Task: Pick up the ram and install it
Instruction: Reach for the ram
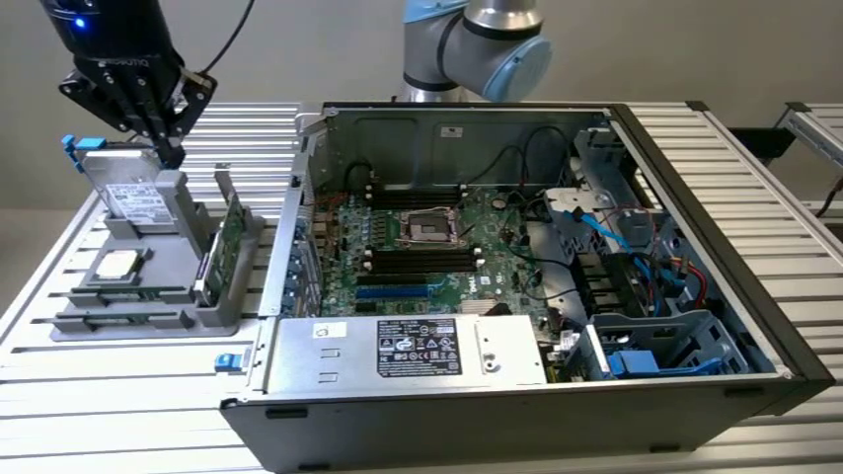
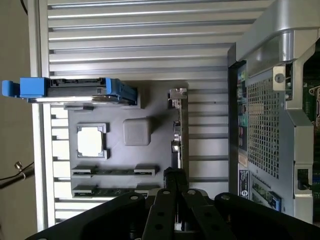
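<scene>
Black gripper fingers together, empty, over grey plastic tray. Long narrow green ram stick stands slotted there: judged light, stiff, fragile; pinch its flat sides mid-length.

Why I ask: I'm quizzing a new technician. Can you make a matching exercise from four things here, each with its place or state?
1 ram
2 processor chip
3 hard drive
4 gripper

A shut, above the grey holder
B propped upright, blue bracket attached
C flat in a square recess
D on edge in a long narrow slot

Pairs: 1-D, 2-C, 3-B, 4-A.
</scene>
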`<state>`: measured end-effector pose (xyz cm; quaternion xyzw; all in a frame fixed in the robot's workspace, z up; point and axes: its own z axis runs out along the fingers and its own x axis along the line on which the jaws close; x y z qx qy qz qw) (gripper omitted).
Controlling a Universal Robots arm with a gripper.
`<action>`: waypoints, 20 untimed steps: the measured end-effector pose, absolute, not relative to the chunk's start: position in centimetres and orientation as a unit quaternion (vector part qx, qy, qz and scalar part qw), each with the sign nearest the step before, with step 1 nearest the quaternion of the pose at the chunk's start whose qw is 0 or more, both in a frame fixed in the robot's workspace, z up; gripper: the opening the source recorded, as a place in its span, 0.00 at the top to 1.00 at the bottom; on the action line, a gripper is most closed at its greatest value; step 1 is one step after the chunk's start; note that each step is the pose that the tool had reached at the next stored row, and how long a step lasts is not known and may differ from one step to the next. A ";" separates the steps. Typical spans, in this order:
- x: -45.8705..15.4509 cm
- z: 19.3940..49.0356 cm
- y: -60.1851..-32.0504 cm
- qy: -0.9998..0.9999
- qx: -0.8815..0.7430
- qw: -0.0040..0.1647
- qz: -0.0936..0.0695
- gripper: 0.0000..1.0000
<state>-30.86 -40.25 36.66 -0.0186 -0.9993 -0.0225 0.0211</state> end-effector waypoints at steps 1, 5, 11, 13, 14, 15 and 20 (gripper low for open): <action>-31.0 36.6 -40.3 -0.999 -0.018 0.021 -0.023 0.90; -31.5 36.3 -40.6 -0.999 -0.015 0.021 -0.022 0.90; -32.5 35.9 -41.1 -0.999 -0.012 0.021 -0.022 0.90; -32.8 35.8 -41.2 -0.999 -0.011 0.021 -0.022 0.90; -33.0 35.7 -41.3 -0.999 -0.010 0.021 -0.022 0.90; -33.1 35.7 -41.3 -0.999 -0.010 0.021 -0.022 0.90; -33.9 35.4 -41.7 -0.999 -0.007 0.022 -0.022 0.90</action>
